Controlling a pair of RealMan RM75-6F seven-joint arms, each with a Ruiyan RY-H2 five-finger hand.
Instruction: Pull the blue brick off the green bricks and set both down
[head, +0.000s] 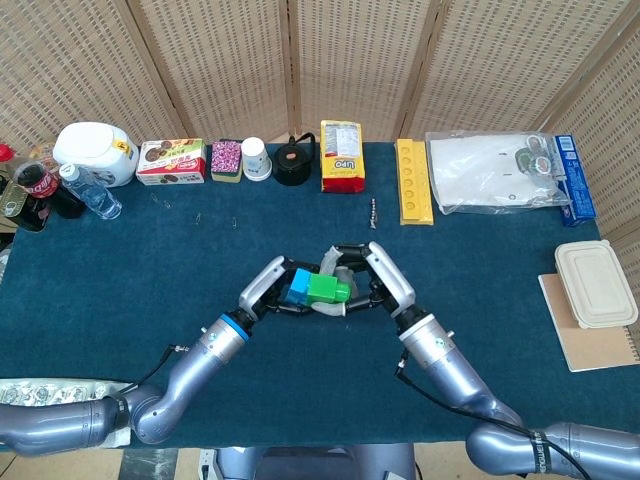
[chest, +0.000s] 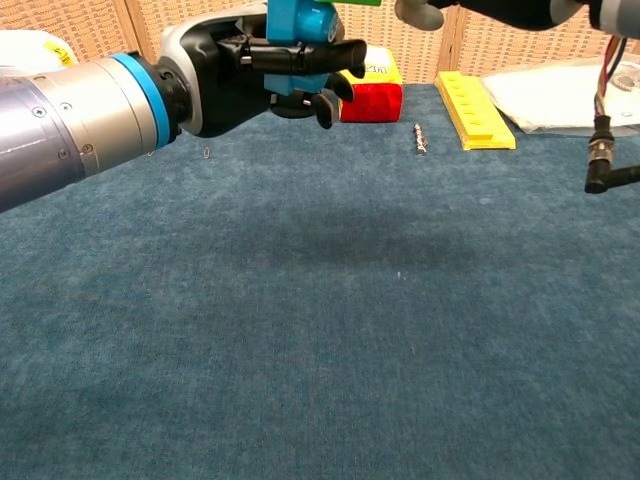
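Where both meet aloft: blue brick (head: 296, 285) in left hand's (head: 268, 290) grip, green bricks (head: 324, 289) in right hand's (head: 372, 285).

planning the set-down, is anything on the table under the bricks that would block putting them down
Nothing visible does. The left hand holds the blue brick and the right hand the green bricks, raised over bare blue cloth. The small bolt lies further back.

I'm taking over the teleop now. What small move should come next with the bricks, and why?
Probably draw the left hand leftward, away from the right hand. The blue brick sits in the left, the green bricks in the right, and the two look joined, held above the table.
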